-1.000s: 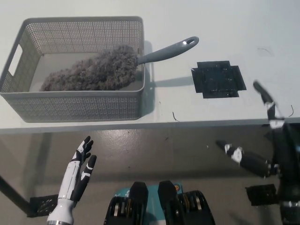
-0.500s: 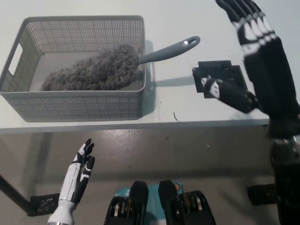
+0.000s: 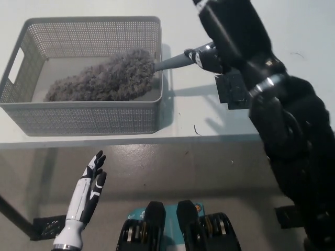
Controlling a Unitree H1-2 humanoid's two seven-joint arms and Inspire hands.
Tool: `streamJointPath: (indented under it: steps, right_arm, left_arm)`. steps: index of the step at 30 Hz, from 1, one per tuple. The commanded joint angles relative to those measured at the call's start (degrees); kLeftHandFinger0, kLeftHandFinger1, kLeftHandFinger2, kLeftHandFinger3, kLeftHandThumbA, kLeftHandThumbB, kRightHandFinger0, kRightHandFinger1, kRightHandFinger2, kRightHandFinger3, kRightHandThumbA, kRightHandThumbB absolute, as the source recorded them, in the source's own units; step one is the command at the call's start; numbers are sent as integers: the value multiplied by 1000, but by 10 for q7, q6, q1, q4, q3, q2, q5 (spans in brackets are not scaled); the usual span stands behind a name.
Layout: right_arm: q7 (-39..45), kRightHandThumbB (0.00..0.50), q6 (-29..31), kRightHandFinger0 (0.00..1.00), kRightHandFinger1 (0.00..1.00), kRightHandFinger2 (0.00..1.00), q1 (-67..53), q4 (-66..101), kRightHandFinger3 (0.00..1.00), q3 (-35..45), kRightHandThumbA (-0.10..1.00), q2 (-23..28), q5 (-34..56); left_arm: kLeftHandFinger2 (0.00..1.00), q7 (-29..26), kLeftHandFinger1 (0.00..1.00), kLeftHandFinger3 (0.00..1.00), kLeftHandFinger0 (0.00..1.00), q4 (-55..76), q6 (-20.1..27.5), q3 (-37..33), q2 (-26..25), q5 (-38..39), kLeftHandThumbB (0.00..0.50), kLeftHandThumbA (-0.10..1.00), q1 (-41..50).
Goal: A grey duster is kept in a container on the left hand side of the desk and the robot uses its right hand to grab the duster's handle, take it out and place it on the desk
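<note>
Swinging up from the lower right corner, the black right hand (image 3: 227, 34) has crossed the front edge of the counter (image 3: 306, 31) and now lies over the far end of the duster's handle (image 3: 170, 63), where a second ago it hung low beside the counter and half a second ago it was only above the black square mat (image 3: 230, 93). The loop end of the handle, plainly seen before, is now hidden under the hand, and only the stretch of handle next to the container's rim shows. Whether the hand has closed around the handle or merely rests over it cannot be told from this view. The grey duster (image 3: 104, 79) itself has not shifted: its fluffy head lies inside the grey mesh container (image 3: 89, 22) on the left of the counter, with the handle leaning out over the right wall. The white left hand (image 3: 88, 193) rests below the counter's front edge, empty and stretched flat. By my reading, the reach is done and the grasp is the step in hand; lifting out and setting down are not yet begun.
</note>
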State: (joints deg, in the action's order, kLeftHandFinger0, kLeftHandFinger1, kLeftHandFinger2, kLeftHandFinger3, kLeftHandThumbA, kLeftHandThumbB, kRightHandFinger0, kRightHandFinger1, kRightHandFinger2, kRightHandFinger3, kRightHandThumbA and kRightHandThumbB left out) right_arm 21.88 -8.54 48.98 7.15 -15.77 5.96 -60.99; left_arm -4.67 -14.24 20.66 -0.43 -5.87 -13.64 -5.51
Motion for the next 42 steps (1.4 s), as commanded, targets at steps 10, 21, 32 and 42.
streamJointPath:
  steps: [10, 21, 32, 42]
  right_arm:
    - [69, 500, -93, 1000, 1000, 1000, 59, -87, 1000, -42, 987, -12, -63]
    - [95, 500, -124, 1000, 1000, 1000, 52, -115, 1000, -54, 996, -16, -46]
    - [64, 500, -131, 1000, 1000, 1000, 94, -188, 1000, -59, 1000, -24, -39]
    - [44, 500, -131, 1000, 1000, 1000, 161, -294, 1000, -60, 1000, -34, -14]
  left_arm:
    - [1000, -3, 1000, 1000, 1000, 22, 24, -2, -4, -4, 35, 1000, -9]
    - [1000, 2, 1000, 1000, 1000, 15, 35, -5, -9, -3, 8, 995, -9]
    - [1000, 3, 1000, 1000, 1000, 22, 25, -11, -9, -12, 11, 990, -3]
    - [1000, -2, 1000, 1000, 1000, 21, 28, -11, -8, -15, 0, 979, -10]
